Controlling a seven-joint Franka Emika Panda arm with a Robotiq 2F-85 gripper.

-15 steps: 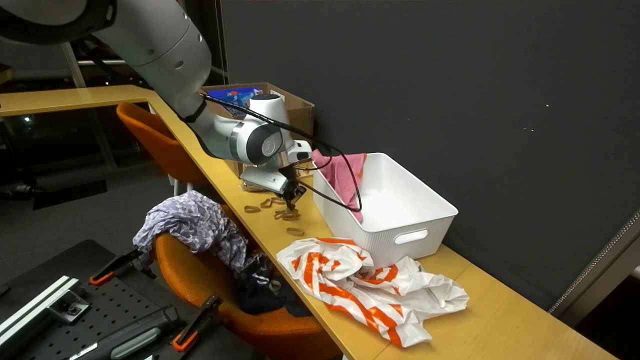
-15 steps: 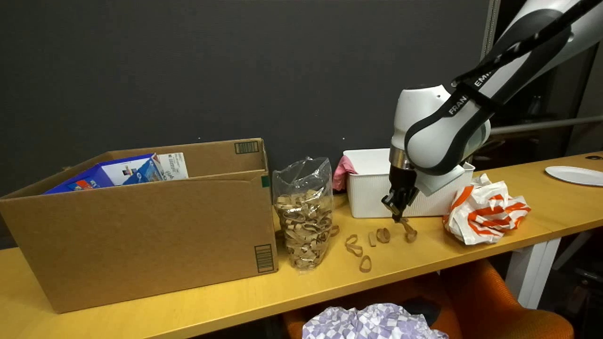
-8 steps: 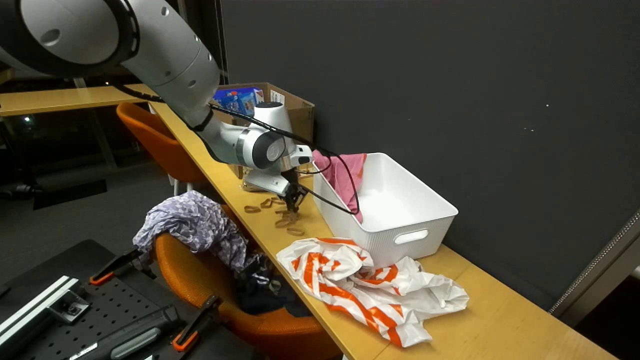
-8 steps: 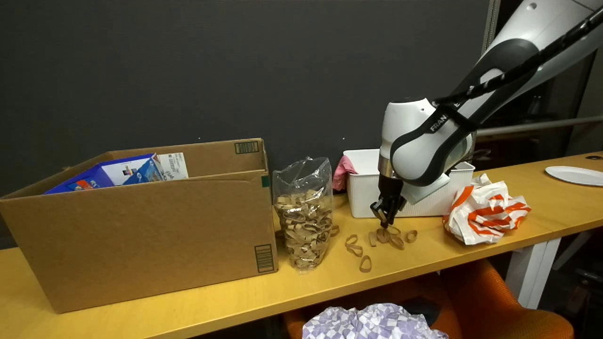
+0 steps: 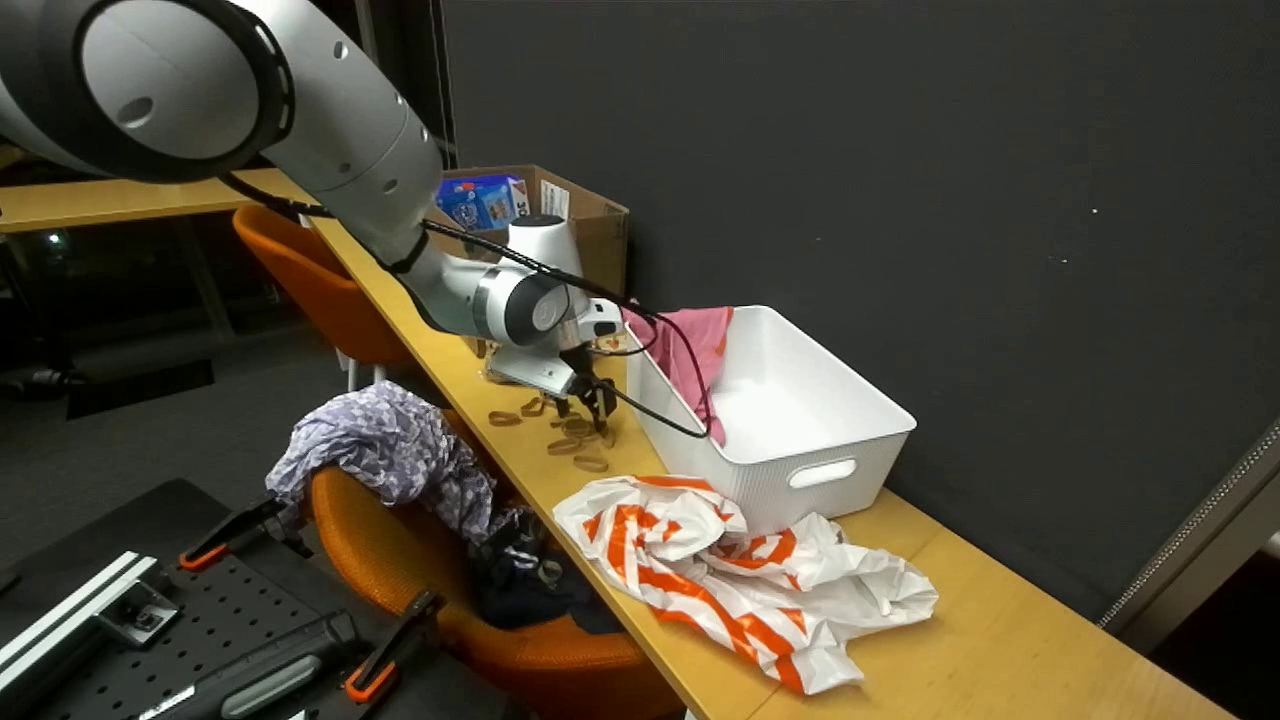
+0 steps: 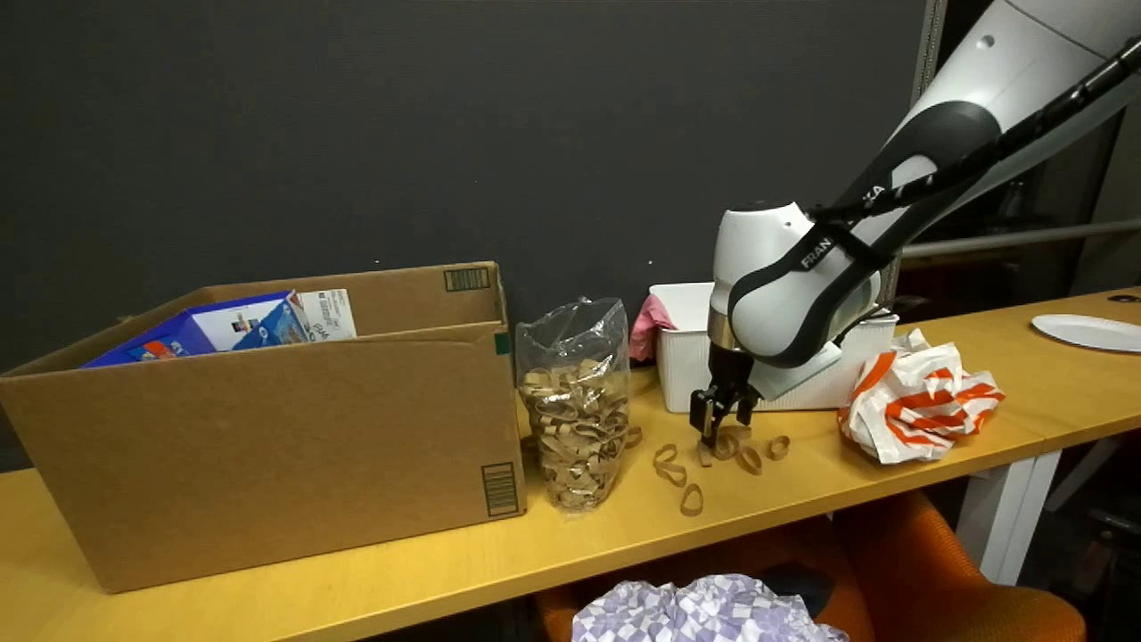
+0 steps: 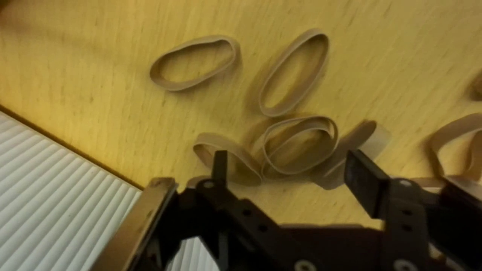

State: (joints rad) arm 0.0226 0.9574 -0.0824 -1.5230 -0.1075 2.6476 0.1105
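Note:
My gripper [image 7: 288, 171] stands open in the wrist view, nothing gripped between its black fingers. Beneath it lies a cluster of tan rubber bands on the wooden table. One band [image 7: 226, 145] is by the left fingertip, and a folded band [image 7: 344, 158] by the right one; whether either is touched I cannot tell. Two oval bands lie apart beyond the cluster, a left band [image 7: 234, 56] and a right band [image 7: 318, 71]. In both exterior views the gripper [image 5: 583, 416] [image 6: 726, 428] hovers low over the bands, beside the white basket [image 5: 690, 440] [image 7: 56, 199].
A clear bag [image 6: 578, 428] full of bands stands beside a large cardboard box [image 6: 294, 455]. Pink cloth [image 5: 690, 350] hangs over the basket's rim. A crumpled white-and-orange bag [image 5: 720, 590] lies in front of the basket. A white plate [image 6: 1092, 332] rests farther along the table.
The gripper has come down and shifted toward the clear bag, and its jaws have gone from shut to open. A band seen hanging at its fingertips now lies among the others.

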